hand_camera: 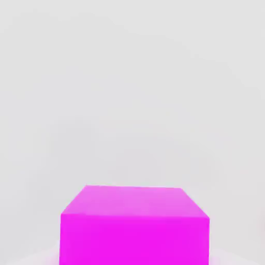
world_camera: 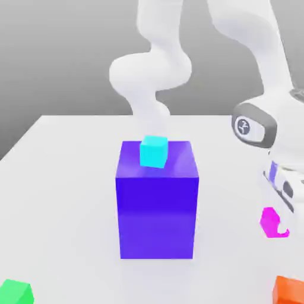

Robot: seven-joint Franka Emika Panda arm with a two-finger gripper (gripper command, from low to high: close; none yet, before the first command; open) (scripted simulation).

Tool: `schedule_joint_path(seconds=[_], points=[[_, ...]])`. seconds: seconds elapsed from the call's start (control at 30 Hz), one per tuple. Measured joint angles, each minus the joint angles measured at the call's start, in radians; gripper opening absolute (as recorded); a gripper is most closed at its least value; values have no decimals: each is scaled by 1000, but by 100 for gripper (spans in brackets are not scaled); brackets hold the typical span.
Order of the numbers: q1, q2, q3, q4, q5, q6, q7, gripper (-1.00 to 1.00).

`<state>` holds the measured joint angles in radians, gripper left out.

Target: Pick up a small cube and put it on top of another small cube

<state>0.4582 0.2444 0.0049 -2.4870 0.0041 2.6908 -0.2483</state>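
Note:
The small magenta cube rests on the white table at the exterior view's right, partly covered by my hand. My gripper is down over it and shut on it. In the hand view the same magenta cube sits very close to the camera, top face and one side showing. A small cyan cube lies on top of the big purple-blue block in the middle of the table, well to the exterior view's left of my hand.
An orange cube sits near the front right corner, just in front of my hand. A green cube lies at the front left. The arm's white links rise behind the big block.

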Motion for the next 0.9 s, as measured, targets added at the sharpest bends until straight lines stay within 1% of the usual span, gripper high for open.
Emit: schedule_joint_path(seconds=[0.2, 0.43, 0.5, 0.57, 0.6, 0.77, 0.8, 0.9], points=[[-201, 46, -130, 107, 72, -81, -102, -100], [-404, 67, -263, 203, 135, -149, -207, -100], [-464, 82, -296, 235, 157, -158, -240, -100], [-539, 148, -307, 284, 203, -136, -287, -100], [-585, 203, -300, 315, 236, -110, -315, 100], [-585, 203, -300, 315, 236, -110, -315, 100], [-608, 230, -297, 331, 253, -96, -330, 100], [-604, 171, -327, 338, 221, -156, -310, 100]])
